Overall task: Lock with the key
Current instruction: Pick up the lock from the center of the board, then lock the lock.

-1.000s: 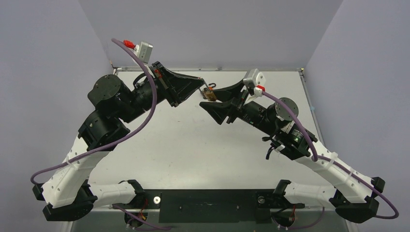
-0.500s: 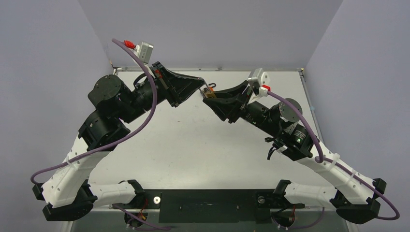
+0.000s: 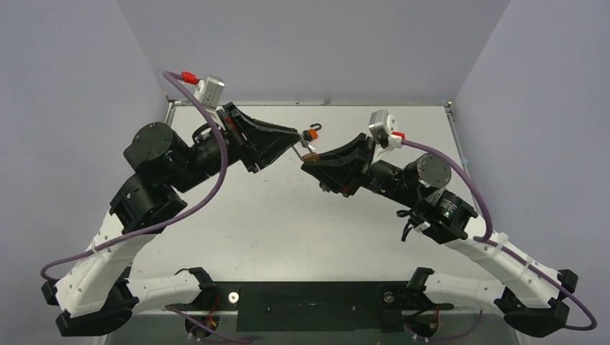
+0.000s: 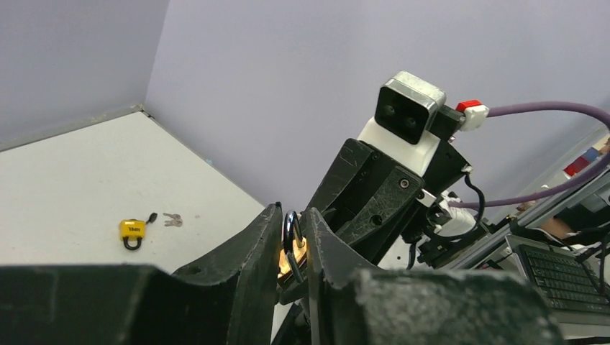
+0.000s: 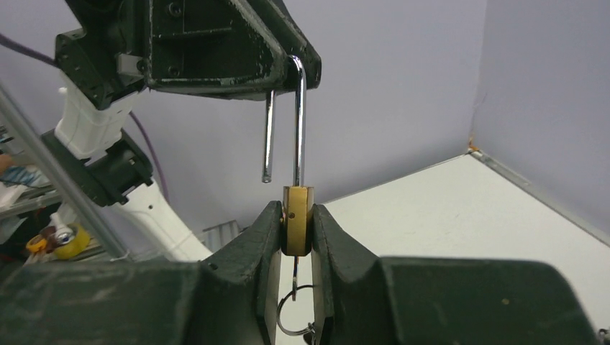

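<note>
A brass padlock is held in the air between both grippers. My right gripper is shut on its brass body, which also shows in the top view. The steel shackle is open, with one leg hanging free. My left gripper is shut on the shackle's bend. A key sits in the padlock's underside, with its key ring hanging between the right fingers. In the top view the left gripper and right gripper meet at the table's far middle.
A second, yellow padlock lies on the white table with small keys beside it; it shows in the top view just behind the grippers. Grey walls close the far and side edges.
The right wrist has turned and swung slightly toward my base with the brass body. The left gripper has drawn back slightly. The yellow padlock on the table now shows behind them.
</note>
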